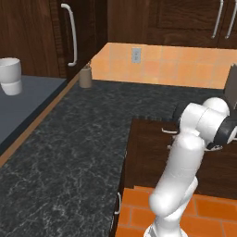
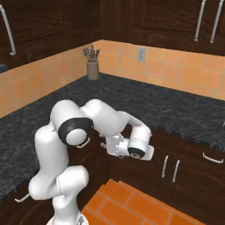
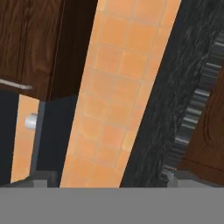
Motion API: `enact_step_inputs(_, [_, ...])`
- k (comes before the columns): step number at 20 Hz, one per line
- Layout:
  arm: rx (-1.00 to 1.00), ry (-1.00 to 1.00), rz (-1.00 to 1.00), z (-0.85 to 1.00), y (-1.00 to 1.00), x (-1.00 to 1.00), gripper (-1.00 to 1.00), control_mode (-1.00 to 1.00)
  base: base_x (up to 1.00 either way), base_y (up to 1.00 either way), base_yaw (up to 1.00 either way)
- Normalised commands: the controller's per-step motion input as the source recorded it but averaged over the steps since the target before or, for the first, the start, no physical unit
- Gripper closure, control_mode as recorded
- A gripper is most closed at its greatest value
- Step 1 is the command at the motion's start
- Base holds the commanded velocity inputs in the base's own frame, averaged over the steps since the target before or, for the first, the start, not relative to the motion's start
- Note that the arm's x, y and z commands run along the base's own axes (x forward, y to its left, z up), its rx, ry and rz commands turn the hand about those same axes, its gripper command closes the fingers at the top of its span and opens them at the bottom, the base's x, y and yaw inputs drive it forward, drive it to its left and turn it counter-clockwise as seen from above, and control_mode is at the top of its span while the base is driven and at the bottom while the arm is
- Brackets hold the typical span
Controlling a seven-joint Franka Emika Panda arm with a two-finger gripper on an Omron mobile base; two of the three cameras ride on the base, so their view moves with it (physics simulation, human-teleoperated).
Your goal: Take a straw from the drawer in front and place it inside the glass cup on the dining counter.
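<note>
1. Far left in the left base view, a white cup-like vessel point(image 1: 10, 76) stands on a grey-blue surface point(image 1: 28, 102), well apart from the arm (whether it is the glass cup I cannot tell).
2. Beside that surface the black speckled counter point(image 1: 69, 152) runs back to a tan utensil holder point(image 1: 85, 76) at the foot of the orange tiled wall point(image 1: 152, 65), which carries a grey wall outlet point(image 1: 135, 55).
3. The counter's front edge drops to dark-brown cabinet fronts point(image 2: 184, 167) with slim silver handles; one curved handle point(image 1: 169, 131) shows just left of the arm's elbow on a dark wooden front (possibly the drawer, shut as far as I can tell).
4. The gripper point(image 2: 110, 147) hangs low in front of those cabinet fronts in the right base view, pointing sideways; its jaws stand at their widest and nothing is between them. In the hand view the two finger tips point(image 3: 41, 177) sit at the far corners, touching nothing.
5. Open room lies below the gripper over the orange brick floor point(image 2: 132, 204); the counter edge is close above it.
6. The straw is nowhere to be made out.
</note>
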Motion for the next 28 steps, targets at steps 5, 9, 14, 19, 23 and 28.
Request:
enact_step_inputs(5, [-0.04,0.00,-0.30,-0.55,0.46,0.25,-1.00,-1.00,0.00,0.00,0.00])
enact_step_inputs(9, [-0.10,0.00,-0.51,-0.37,0.98,0.08,-1.00,-1.00,0.00,0.00,0.00])
enact_step_inputs(14, [-0.03,0.11,-0.30,-0.14,0.42,0.25,-1.00,-1.00,0.00,0.00,0.00])
enact_step_inputs(19, [0.00,0.35,-0.01,-0.12,0.02,0.50,-1.00,-1.00,0.00,0.00,0.00])
enact_step_inputs(23, [0.00,0.35,0.02,-0.42,0.06,0.23,-1.00,-1.00,0.00,0.00,0.00])
enact_step_inputs(28, [0.01,0.09,0.06,-0.57,0.20,0.00,-1.00,-1.00,0.00,0.00,0.00])
